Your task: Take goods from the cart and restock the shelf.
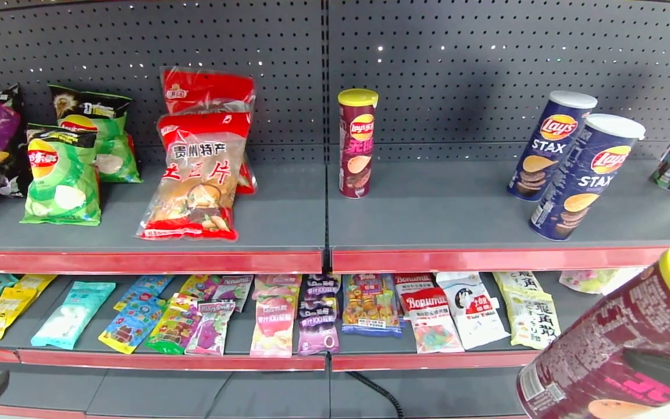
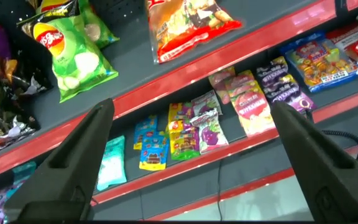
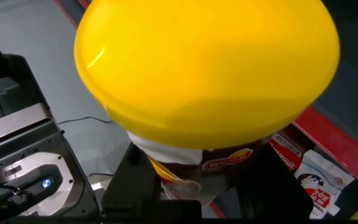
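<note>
Right gripper (image 3: 204, 190): clamped on tilted maroon chip canister (image 1: 614, 343).
Left gripper (image 2: 191, 112): fingers apart, empty.
Risk: I might knock the blue canisters (image 1: 582, 180), since mine sits slanted.

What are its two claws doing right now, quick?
Left gripper: open, holding nothing.
Right gripper: closed on the can.

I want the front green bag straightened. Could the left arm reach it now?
Probably yes: the left claw is open and empty, and nothing stands before the front green bag.
</note>
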